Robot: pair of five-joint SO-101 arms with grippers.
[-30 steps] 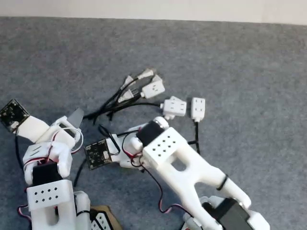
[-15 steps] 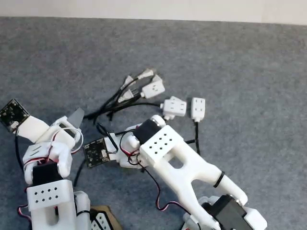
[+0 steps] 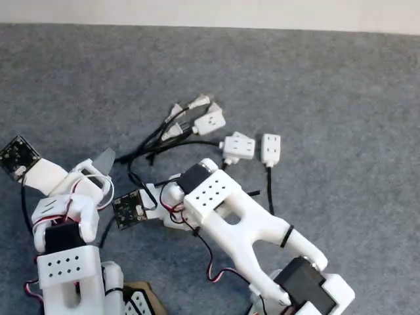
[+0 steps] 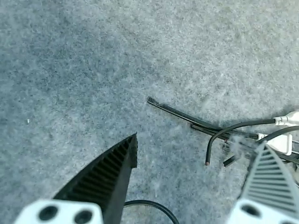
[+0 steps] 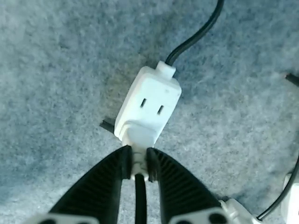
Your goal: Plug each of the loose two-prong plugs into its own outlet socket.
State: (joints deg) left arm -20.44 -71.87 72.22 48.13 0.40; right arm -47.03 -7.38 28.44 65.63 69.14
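R gripper (image 5: 138, 154) pinched tight on plug (image 5: 138, 161), plug butted into end of white socket (image 5: 148, 105), flat on carpet (image 5: 56, 70). L gripper (image 4: 198, 142) wide open, empty, above cords (image 4: 187, 114).

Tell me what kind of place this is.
Probably a robotics test bench: white left arm and right arm at a grey felt-like table cover, with loose plugs, outlet sockets and cut black cords laid out as practice pieces.
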